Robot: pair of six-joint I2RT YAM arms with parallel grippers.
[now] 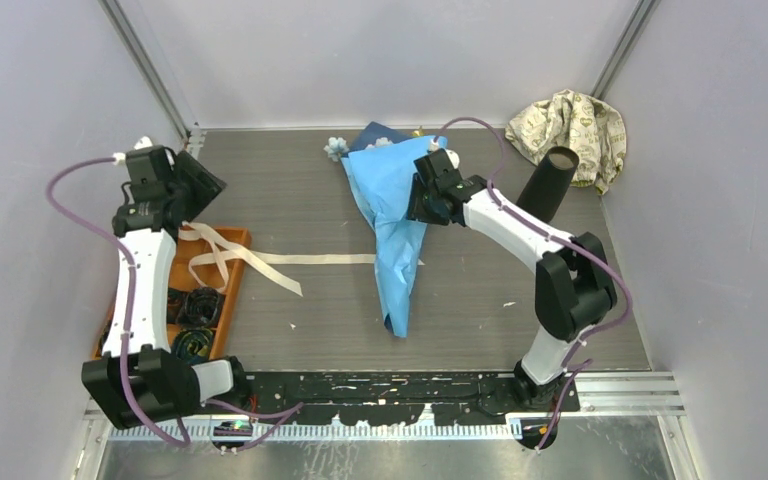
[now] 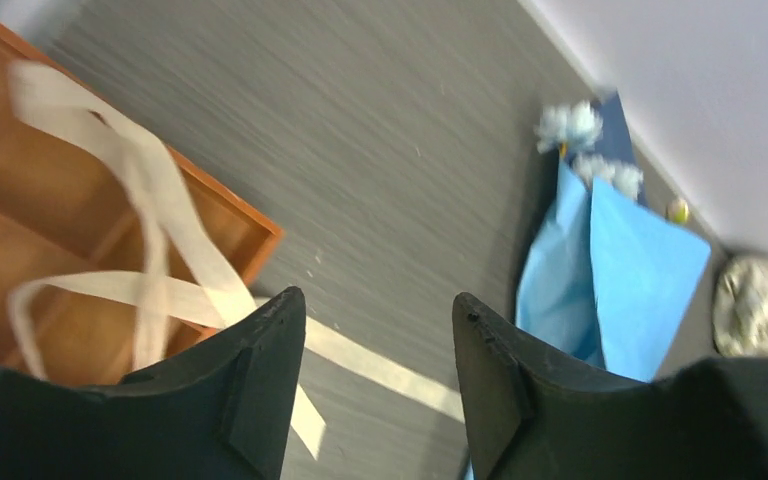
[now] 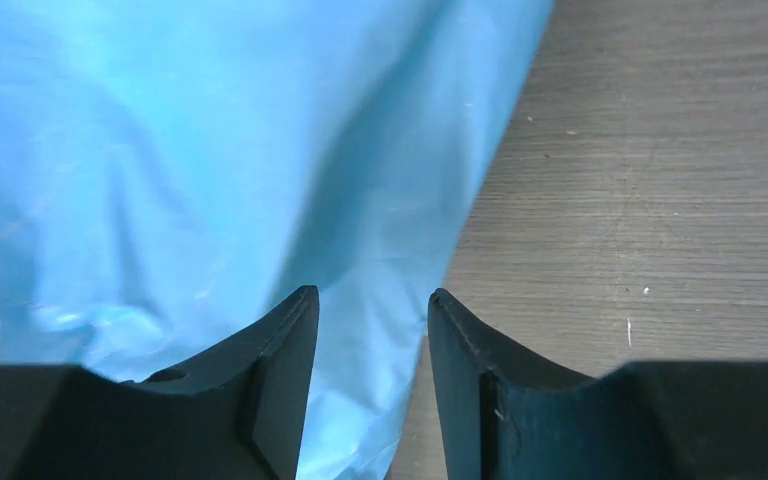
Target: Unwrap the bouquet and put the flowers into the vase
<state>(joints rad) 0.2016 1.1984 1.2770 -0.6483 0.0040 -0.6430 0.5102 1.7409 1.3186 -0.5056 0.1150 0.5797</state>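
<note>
The bouquet (image 1: 392, 215) lies along the middle of the table, still rolled in its blue paper, narrow end toward the arms. Pale blue flowers (image 1: 336, 148) peek out at its far end. The cream ribbon (image 1: 260, 262) lies loose, looped over the orange tray and trailing to the bouquet. The black vase (image 1: 550, 180) stands at the right rear. My right gripper (image 3: 372, 292) hovers open over the bouquet's (image 3: 210, 150) right edge, nothing clamped. My left gripper (image 2: 378, 300) is open and empty above the ribbon (image 2: 150, 200), near the tray's far corner.
An orange wooden tray (image 1: 235, 240) with dark items sits at the left beside my left arm. A beige patterned cloth (image 1: 572, 125) is bunched in the far right corner behind the vase. White walls close in the table on three sides.
</note>
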